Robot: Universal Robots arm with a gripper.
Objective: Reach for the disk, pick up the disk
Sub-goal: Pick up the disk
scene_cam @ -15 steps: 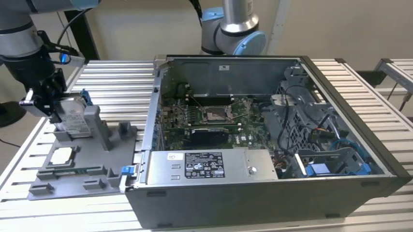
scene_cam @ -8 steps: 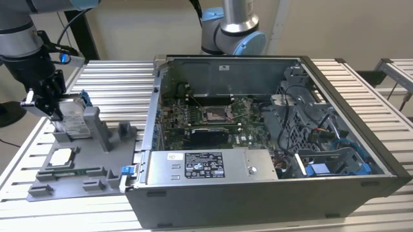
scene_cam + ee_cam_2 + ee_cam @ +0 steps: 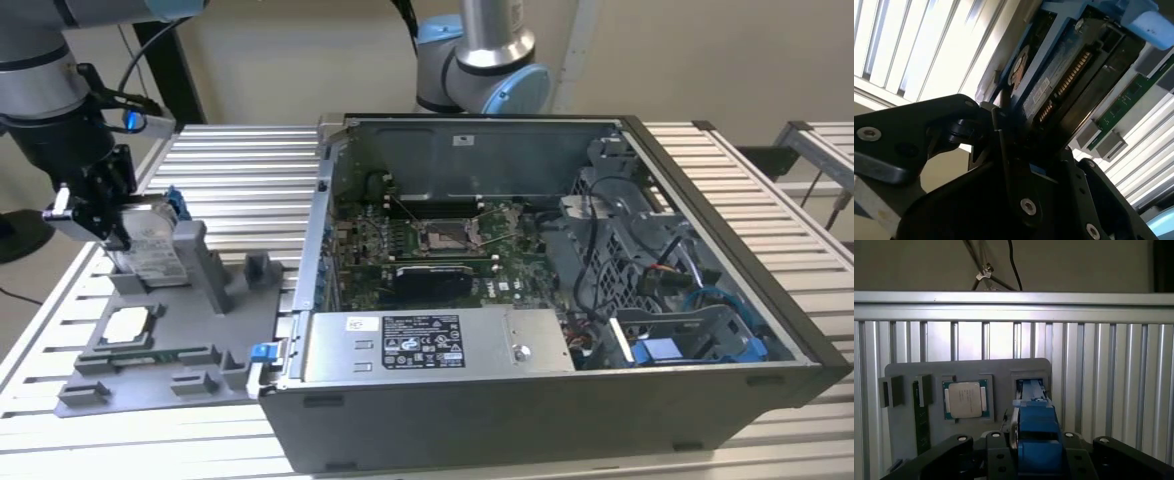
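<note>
gripper point(image 3: 115, 232) at the exterior view's left, fingers closed on the disk point(image 3: 158, 248), which stands on edge at the far end of a grey tray point(image 3: 160, 365) on the slatted table point(image 3: 240, 165). in the first wrist view the fingers point(image 3: 996, 455) press either side of the disk's blue bracket point(image 3: 1036, 427), with the tray's slot point(image 3: 1031, 385) straight beyond it and a chip point(image 3: 964, 400) seated just beside that slot. the second wrist view shows the disk point(image 3: 1054, 85) from below, its connector side up close against the gripper.

by the look of it the reach is over and the grip made, so the pick-up is the step in hand. whether the disk's lower edge sits in the slot or has cleared it cannot be told. a clean lift calls for a straight pull along the slot, with the clamp firm, so the bracket does not catch on the slot's walls.

further right, well apart, lies the open case point(image 3: 747, 395), with a silver box point(image 3: 427, 345) along its near side and a spare blue bracket point(image 3: 661, 350) inside.
</note>
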